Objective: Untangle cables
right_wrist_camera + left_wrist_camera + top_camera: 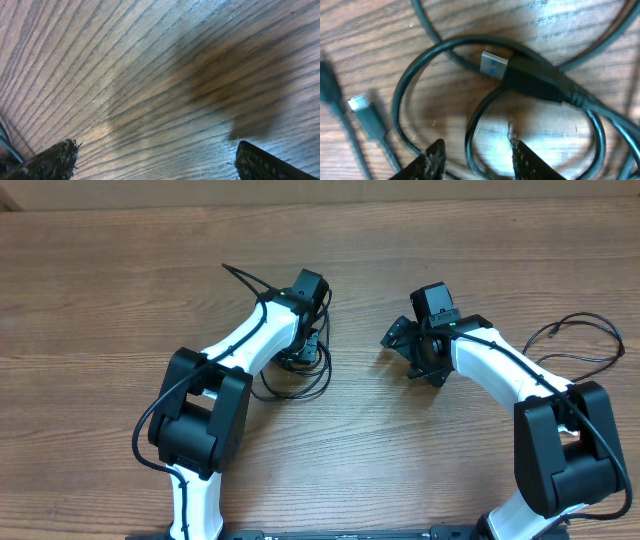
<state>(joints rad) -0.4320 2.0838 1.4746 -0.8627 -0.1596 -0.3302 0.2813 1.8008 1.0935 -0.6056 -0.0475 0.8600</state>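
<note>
from above i see the brown wooden table (100, 300) bright, sharp and evenly lit. my left wrist view is close and blurry: the thin black cables (540, 82) look soft, and white glare shines on the wood. my right wrist view shows one big dark smudgy shadow (235, 85).

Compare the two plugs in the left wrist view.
The USB plug is wide and flat with a blue insert; the small plug is narrower with a plain silver tip. The USB plug has a thick black housing, the small plug a slim one. The USB plug lies amid the crossing loops of the cables; the small plug lies outside them, to the left. Both end black cords and rest on the wooden table.
</note>
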